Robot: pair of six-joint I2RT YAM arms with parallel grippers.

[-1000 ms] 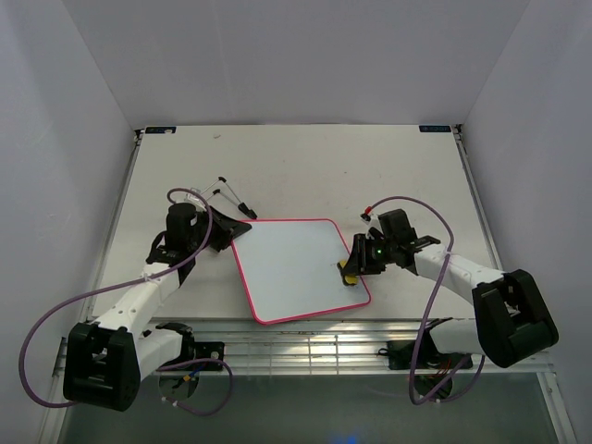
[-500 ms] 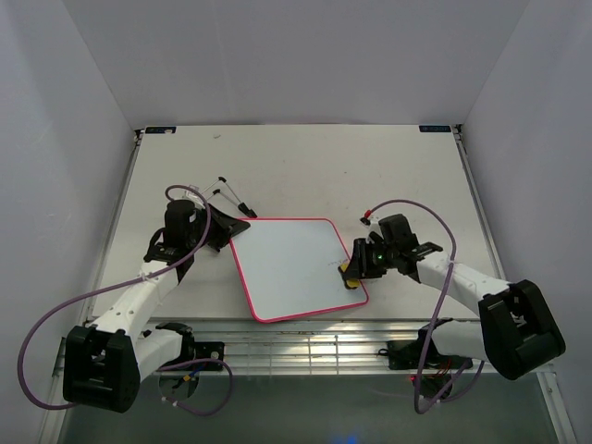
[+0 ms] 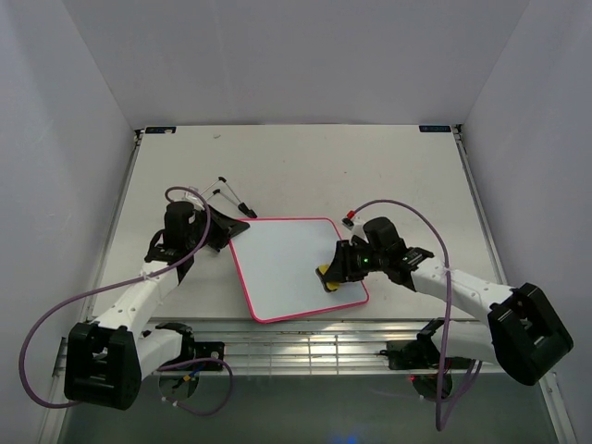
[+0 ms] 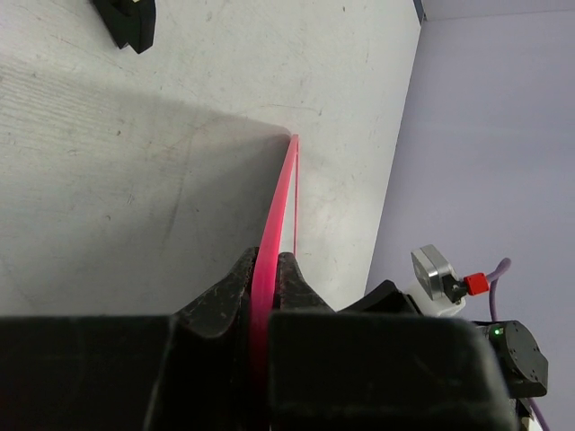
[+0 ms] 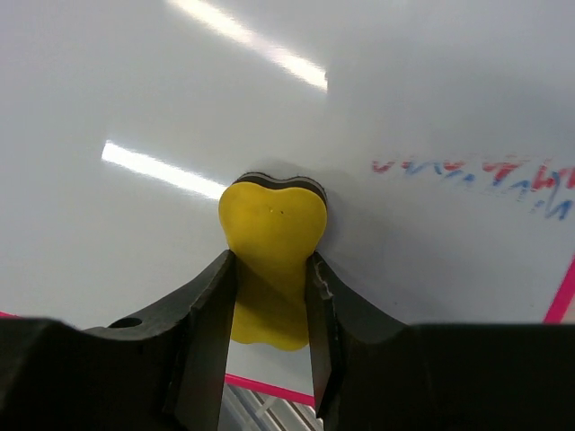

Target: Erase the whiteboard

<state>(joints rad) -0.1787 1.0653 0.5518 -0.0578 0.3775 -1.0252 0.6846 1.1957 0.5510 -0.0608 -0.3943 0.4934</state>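
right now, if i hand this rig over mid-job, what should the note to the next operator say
Left pincer: shut on the whiteboard rim, at its far left corner.
Right pincer: shut on the yellow sponge, which sits on the board face near its right edge.
Done: most of the face looks clean in the top view.
Left: a line of red and blue writing beside the sponge, close to the rim, shows in the right wrist view; it needs wiping off.
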